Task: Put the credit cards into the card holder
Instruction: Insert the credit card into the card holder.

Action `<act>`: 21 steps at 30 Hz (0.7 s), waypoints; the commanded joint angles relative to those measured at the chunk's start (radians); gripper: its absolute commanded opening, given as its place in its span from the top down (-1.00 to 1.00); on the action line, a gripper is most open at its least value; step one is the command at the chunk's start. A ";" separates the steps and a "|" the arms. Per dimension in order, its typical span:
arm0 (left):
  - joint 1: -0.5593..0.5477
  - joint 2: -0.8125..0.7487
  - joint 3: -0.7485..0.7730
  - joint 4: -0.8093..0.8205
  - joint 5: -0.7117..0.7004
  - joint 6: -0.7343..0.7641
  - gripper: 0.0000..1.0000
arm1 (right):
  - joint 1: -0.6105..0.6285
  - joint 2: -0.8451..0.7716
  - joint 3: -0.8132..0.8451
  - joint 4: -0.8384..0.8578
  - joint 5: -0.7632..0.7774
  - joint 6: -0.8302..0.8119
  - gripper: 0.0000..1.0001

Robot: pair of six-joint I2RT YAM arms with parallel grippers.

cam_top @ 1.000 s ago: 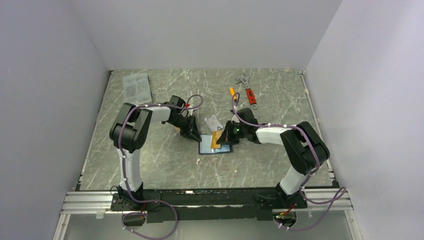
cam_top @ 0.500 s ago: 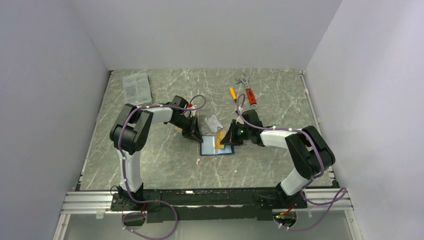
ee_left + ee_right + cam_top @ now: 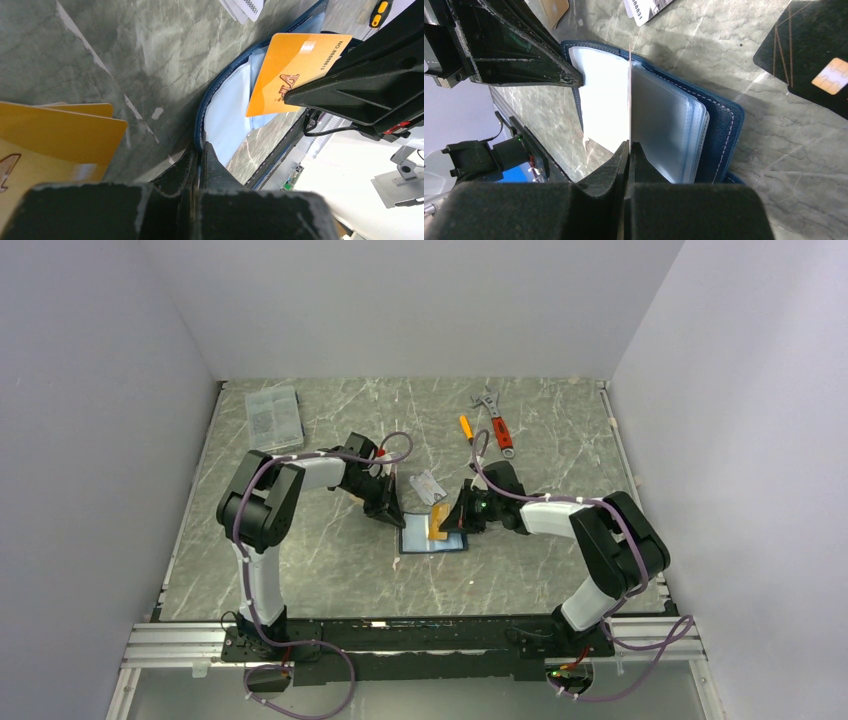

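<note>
The navy card holder (image 3: 432, 538) lies open on the table, its pale blue inside and clear sleeves (image 3: 664, 120) facing up. My left gripper (image 3: 392, 515) is shut on the left cover's edge (image 3: 200, 147). My right gripper (image 3: 452, 521) is shut on an orange credit card (image 3: 292, 70), which stands on edge over the open sleeves and looks like a thin line (image 3: 629, 100) from the right wrist. Two more orange cards (image 3: 55, 135) lie under the left wrist. A black card (image 3: 819, 60) and silvery-white cards (image 3: 427, 485) lie on the table nearby.
A clear compartment box (image 3: 273, 415) sits at the back left. A red-handled wrench (image 3: 495, 420) and an orange screwdriver (image 3: 465, 427) lie at the back right. The two grippers' fingers are close together over the holder.
My left gripper has closed on the card holder's left edge. My right gripper has shifted slightly right with the orange card, and the holder has slid a little with it.
</note>
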 commanded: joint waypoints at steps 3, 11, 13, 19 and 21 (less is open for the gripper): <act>-0.008 -0.061 -0.030 0.003 -0.057 0.001 1.00 | 0.035 0.010 0.011 -0.005 0.006 -0.003 1.00; -0.008 -0.041 -0.032 0.000 -0.079 -0.023 1.00 | 0.057 0.020 0.024 -0.032 0.018 0.012 1.00; -0.010 -0.037 -0.028 -0.001 -0.080 -0.027 1.00 | 0.057 0.016 0.019 -0.035 0.022 0.015 1.00; -0.011 -0.038 -0.034 0.002 -0.089 -0.031 1.00 | 0.065 0.027 -0.003 -0.031 0.002 0.034 1.00; -0.015 -0.041 -0.034 0.000 -0.093 -0.029 1.00 | 0.072 0.040 -0.011 -0.028 -0.009 0.037 1.00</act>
